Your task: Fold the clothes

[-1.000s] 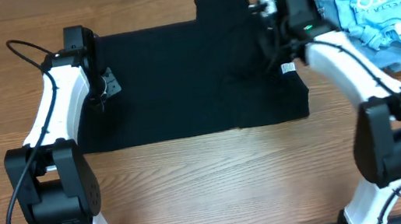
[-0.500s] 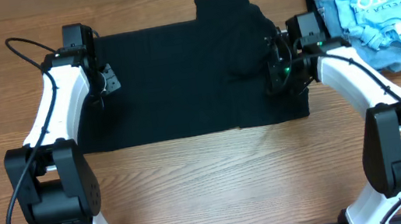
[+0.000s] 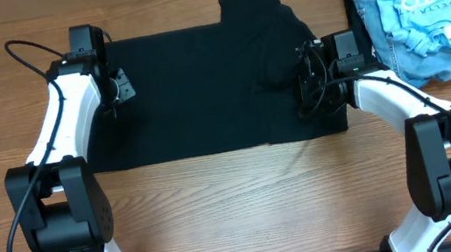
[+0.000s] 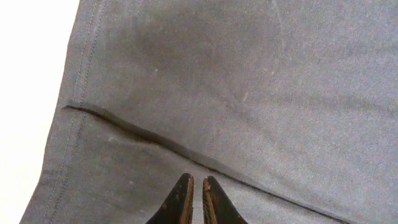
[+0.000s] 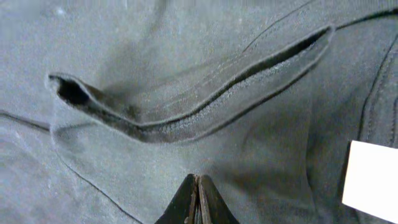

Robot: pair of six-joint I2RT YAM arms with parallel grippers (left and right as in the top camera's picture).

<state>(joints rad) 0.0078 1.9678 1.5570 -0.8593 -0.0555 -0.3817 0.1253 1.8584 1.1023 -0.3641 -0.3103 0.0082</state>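
T-shirt (image 3: 202, 85) is laid out flat on table (image 3: 236, 204), between the two arms, long side running left to right. One sleeve (image 3: 248, 3) sticks out toward the far edge. Jeans (image 3: 364, 0) and blue shirt (image 3: 429, 0) are bunched at the far right corner, apart from the T-shirt and not involved.

Left gripper (image 3: 118, 88) is held over the left end of the T-shirt, just inside the hem (image 4: 68, 112). In the left wrist view the left gripper (image 4: 198, 190) is seen nearly closed, only a thin slit between the fingers, no cloth seen pinched. A slanted crease (image 4: 155, 140) is crossed just ahead of the tips.

Right gripper (image 3: 309, 88) is placed over the right end, by the neck. In the right wrist view the right gripper (image 5: 198, 186) is seen pressed closed, nothing visibly gripped. A folded-in sleeve gapes open just ahead of it, and the label (image 5: 372, 180) is caught at the right edge of that view.

Step judged: early, between grasps. The garment is spread but no clean fold is seen; some loose bunching is noted near the collar.

Next move calls for: both jaws to be opened, each lowered onto an edge (hem on the left, collar or shoulder on the right), a single layer to be pinched, then both ends carried across together. Soft fabric is likely to sag and drag, so an uneven lift would probably skew the fold
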